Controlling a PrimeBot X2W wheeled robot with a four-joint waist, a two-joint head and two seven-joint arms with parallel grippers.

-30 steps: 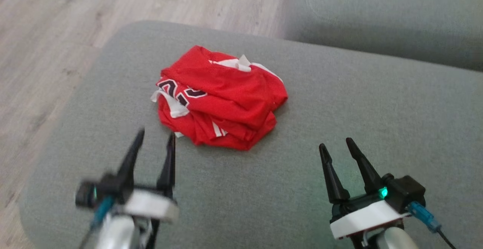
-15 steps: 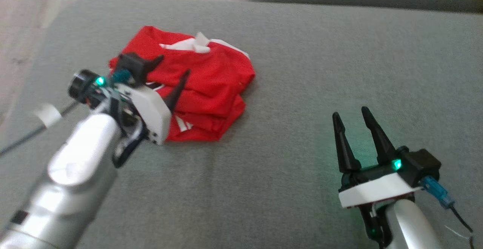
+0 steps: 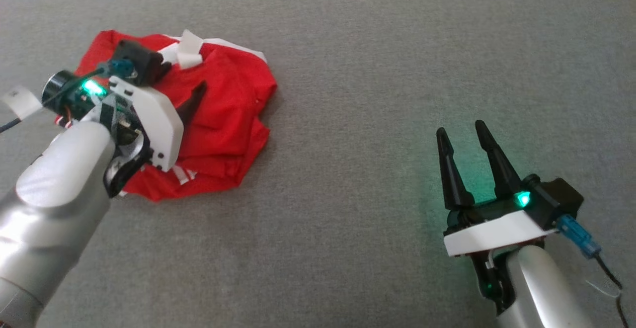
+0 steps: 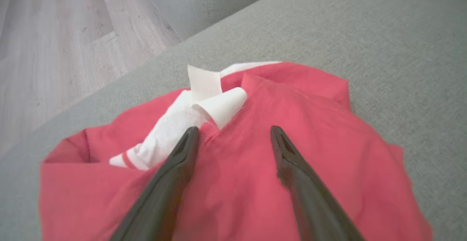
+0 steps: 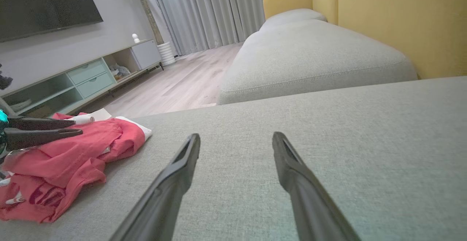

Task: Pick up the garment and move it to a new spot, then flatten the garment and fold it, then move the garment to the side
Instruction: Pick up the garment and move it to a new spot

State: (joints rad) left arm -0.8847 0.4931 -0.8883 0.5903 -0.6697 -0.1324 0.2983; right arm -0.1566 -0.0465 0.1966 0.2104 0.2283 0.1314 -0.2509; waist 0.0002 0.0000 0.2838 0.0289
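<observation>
Hovering over the crumpled red garment (image 3: 223, 119) on the grey sofa cushion (image 3: 372, 69), the left gripper (image 4: 234, 129) is angling down at it, fingers spread wide, holding nothing. The right gripper (image 3: 460, 126) is hanging well apart, equally wide. The left arm is covering the garment's left edge.

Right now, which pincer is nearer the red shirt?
Left. The left pincer hangs open over the red shirt; the right pincer is open over bare cushion, off to the shirt's right.
</observation>
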